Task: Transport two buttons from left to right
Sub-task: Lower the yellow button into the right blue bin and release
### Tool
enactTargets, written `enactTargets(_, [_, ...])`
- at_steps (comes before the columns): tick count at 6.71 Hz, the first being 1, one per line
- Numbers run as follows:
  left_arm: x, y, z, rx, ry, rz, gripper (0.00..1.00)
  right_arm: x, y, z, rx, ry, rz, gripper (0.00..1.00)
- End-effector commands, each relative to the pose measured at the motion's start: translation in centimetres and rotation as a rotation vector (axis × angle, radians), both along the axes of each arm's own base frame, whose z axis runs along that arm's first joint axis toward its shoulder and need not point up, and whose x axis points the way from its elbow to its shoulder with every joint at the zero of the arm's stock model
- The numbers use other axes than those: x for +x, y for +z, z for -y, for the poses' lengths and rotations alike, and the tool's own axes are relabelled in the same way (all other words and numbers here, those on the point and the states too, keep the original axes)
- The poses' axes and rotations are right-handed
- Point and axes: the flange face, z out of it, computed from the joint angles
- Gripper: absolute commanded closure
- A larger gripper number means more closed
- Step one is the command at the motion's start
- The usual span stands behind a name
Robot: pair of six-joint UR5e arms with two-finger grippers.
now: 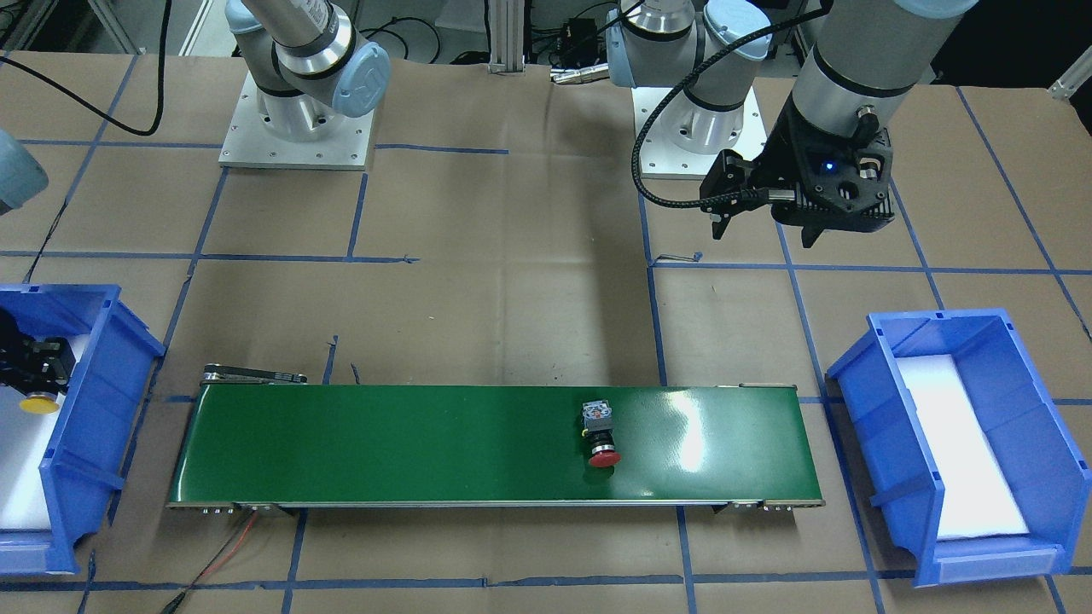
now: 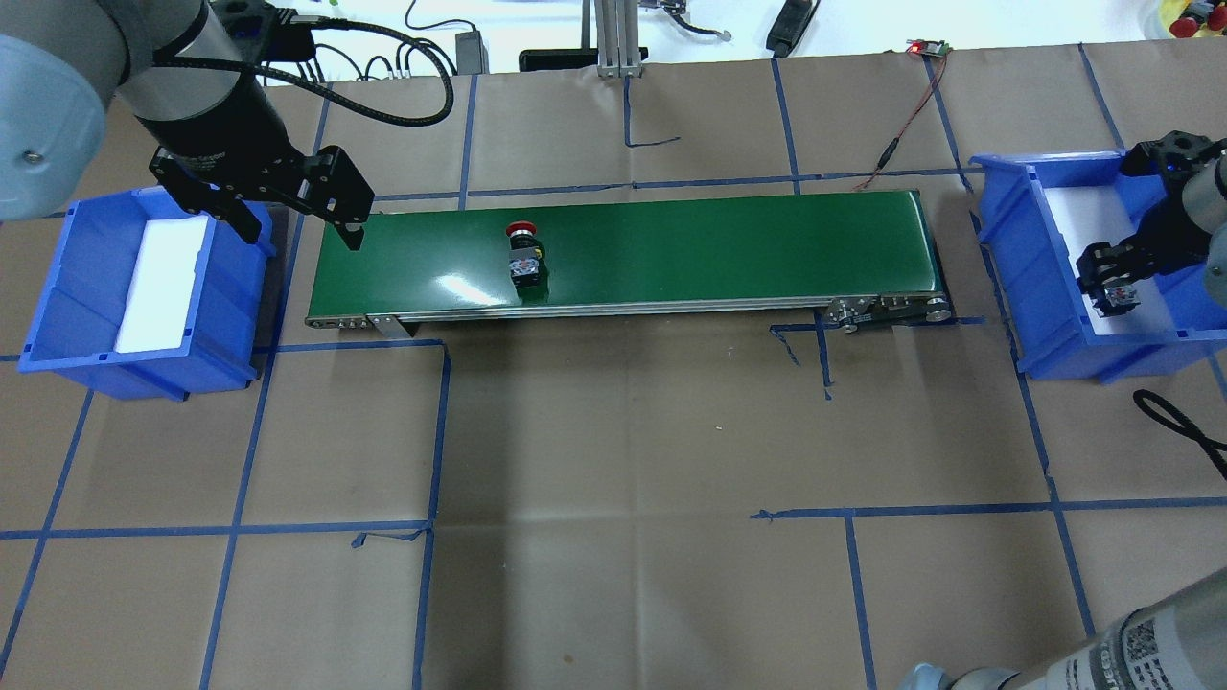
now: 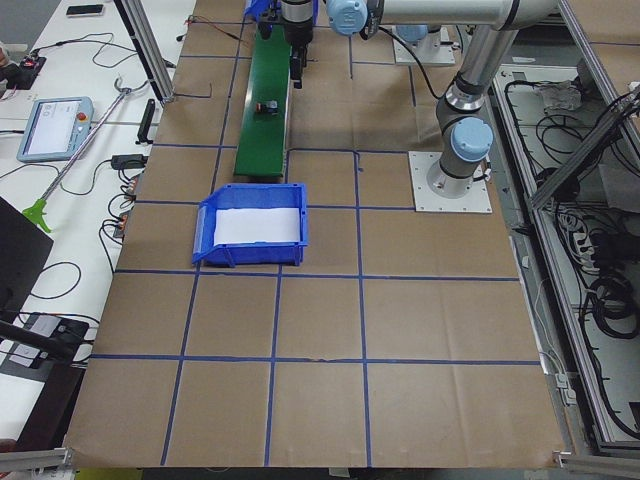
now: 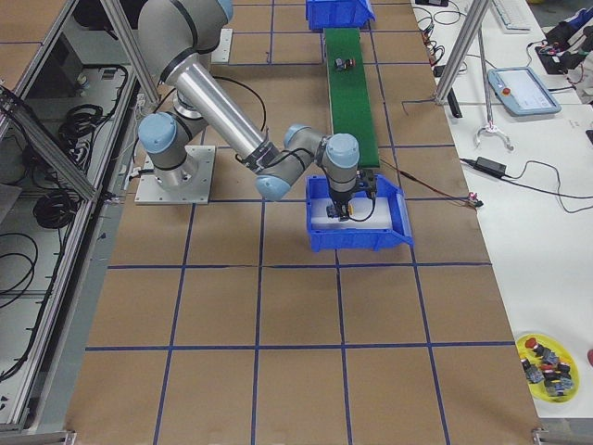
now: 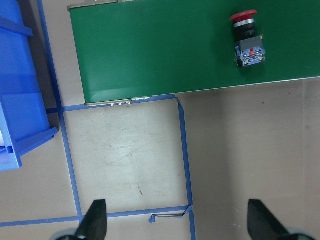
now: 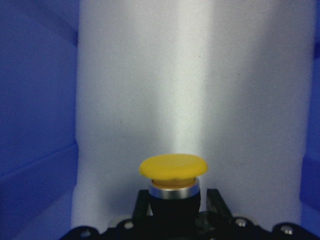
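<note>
Across the table, in the front-facing view, the left gripper (image 1: 765, 234) is seen raised above the paper-covered table (image 1: 512, 298), its jaws spread apart with nothing between them. The red button (image 1: 601, 437) is laid on its side on the green belt (image 1: 384, 443), in the half nearer the left bin (image 1: 896, 409), its cap turned away from the robot. At the belt's other end the right gripper (image 1: 32, 368) is found down inside the right bin (image 1: 102, 375), clamped on the yellow button (image 1: 38, 403), whose cap is pointed sideways, away from the robot. Whether the cap touches the liner cannot be told. From overhead, the left gripper is shown near the gap between the left bin and the belt's end, and the grey block of the yellow button is seen pinched in the right gripper. From the left side, the red button is made out only as a small dark shape on the belt, beyond the left bin. From the right side, the right gripper is seen upright within the right bin, and a yellow dish (image 4: 547, 366) of small parts is placed at the table's near corner. Through the left wrist camera, two fingertips (image 5: 95, 220) are shown wide apart over taped paper, with the red button well ahead on the belt. Through the right wrist camera, the yellow cap, silver ring and black collar are framed between the black fingers (image 6: 142, 205), with the liner and blue walls behind.
</note>
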Motion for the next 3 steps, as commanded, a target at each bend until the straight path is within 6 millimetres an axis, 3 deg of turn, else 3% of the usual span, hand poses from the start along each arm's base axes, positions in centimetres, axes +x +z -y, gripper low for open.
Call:
enactTargets(1, [0.0,-0.1,0.0,0.001,0.030,-0.002,0.00,0.0,-0.9,0.0,0.008,-0.001,0.015,0.45])
enactTargets(2, [0.0,-0.2,0.0,0.003,0.030,-0.002,0.00,-0.2,-0.3,0.4,-0.039,0.001,-0.011,0.01])
enactTargets(3, [-0.1,-0.2,0.0,0.004,0.032,-0.005,0.00,-0.3,0.1,0.5,-0.052,0.001,-0.020,0.00])
